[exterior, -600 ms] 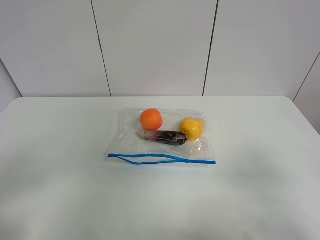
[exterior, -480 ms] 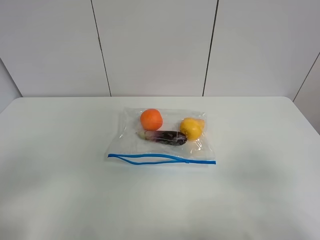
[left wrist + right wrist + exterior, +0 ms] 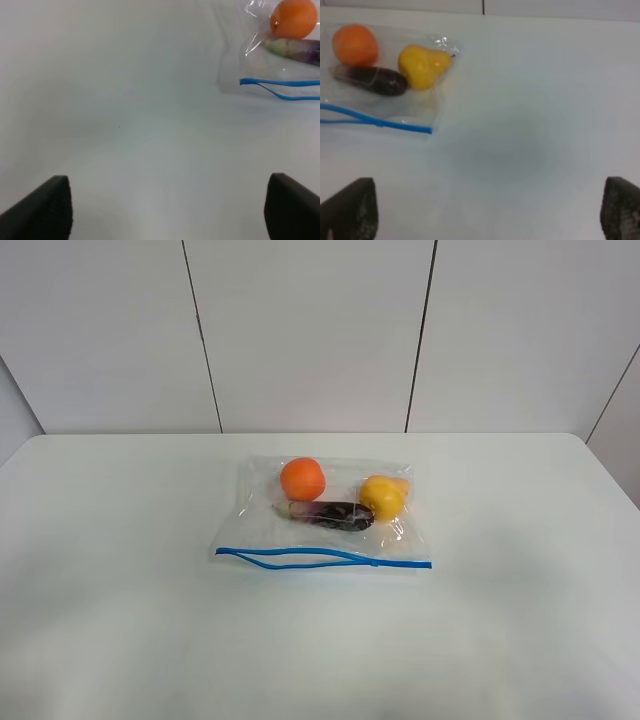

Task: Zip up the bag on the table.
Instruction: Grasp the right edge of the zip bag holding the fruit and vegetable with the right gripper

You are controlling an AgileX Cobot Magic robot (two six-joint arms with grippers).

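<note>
The clear bag [image 3: 325, 530] lies flat in the middle of the white table [image 3: 120, 590]. Its blue zipper strip [image 3: 300, 558] runs along the near edge and gapes open on the left part. An orange fruit [image 3: 302, 479], a yellow fruit [image 3: 382, 497] and a dark purple vegetable [image 3: 335, 514] lie inside. Neither gripper shows in the exterior high view. The left gripper [image 3: 170, 215] is open and empty, well short of the strip's open end [image 3: 280, 82]. The right gripper [image 3: 485, 215] is open and empty, apart from the strip's closed end [image 3: 395, 125].
A panelled white wall [image 3: 310, 340] stands right behind the table's far edge. The table's rounded far corners [image 3: 575, 440] show at left and right. Bare tabletop surrounds the bag on all sides.
</note>
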